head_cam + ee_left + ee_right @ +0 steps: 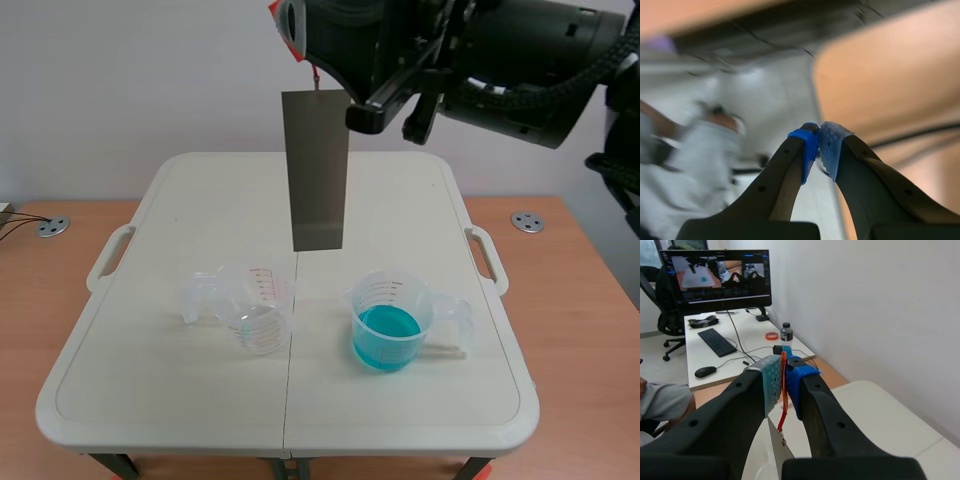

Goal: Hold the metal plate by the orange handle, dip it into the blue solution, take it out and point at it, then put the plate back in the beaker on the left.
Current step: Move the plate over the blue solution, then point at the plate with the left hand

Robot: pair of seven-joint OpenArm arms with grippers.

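The jaws of the right gripper [784,385] are pinched on the thin orange handle [783,412], so that the flat grey metal plate [317,170] is allowed to hang upright beneath it, untouched by the pads. The plate is held high over the white folding table [170,400], behind and between the two beakers and touching neither. The jaws of the left gripper [819,146] are pressed together on nothing, a pose suited to pointing. Dark fingers [366,117] seen just beside the plate's upper corner in the scene view belong to the right gripper. The right arm is carried raised across the top of the scene, coming in from the right. Below, the clear plastic beaker of blue solution [390,295] is stood to the right and the empty clear beaker with red markings [255,315] to the left, apart from each other. The return of the plate to the left beaker is judged not yet done.
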